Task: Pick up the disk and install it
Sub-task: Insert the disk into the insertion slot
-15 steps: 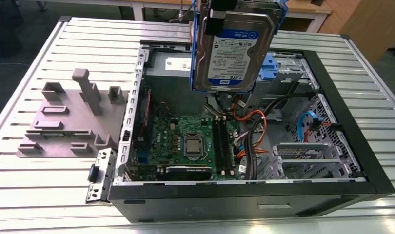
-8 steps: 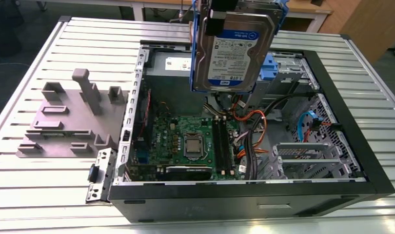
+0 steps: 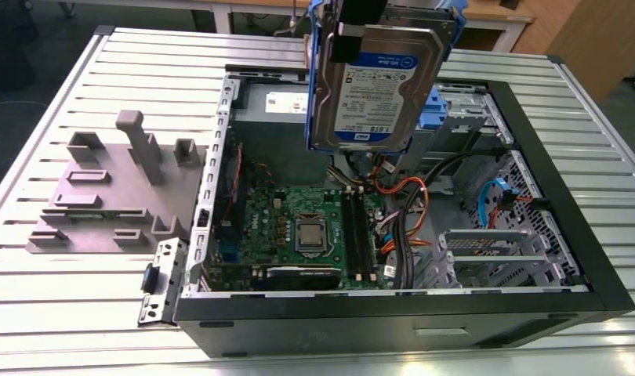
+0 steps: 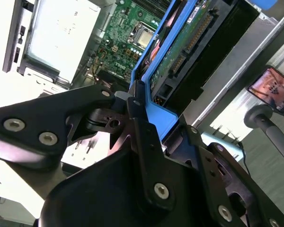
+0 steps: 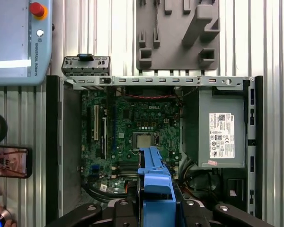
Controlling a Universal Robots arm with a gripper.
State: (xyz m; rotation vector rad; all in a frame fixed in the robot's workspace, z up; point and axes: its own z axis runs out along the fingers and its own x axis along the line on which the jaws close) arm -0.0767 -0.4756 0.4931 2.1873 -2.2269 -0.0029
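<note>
The pick-up looks done and the carry is in hand: the hand [image 4: 144, 111] is clamped on the blue frame of the disk [image 3: 370, 86], hanging upright over the open computer case [image 3: 574, 266], so seating it calls for careful alignment clear of the cables [image 3: 410, 192].

1. Up top, the disk [image 3: 375, 86] runs off the exterior view's top edge, its upper end cut away
2. It hides part of the computer case [image 3: 401, 317] behind it
3. Print on the power supply [image 5: 222, 127] label, too small to tell
</note>
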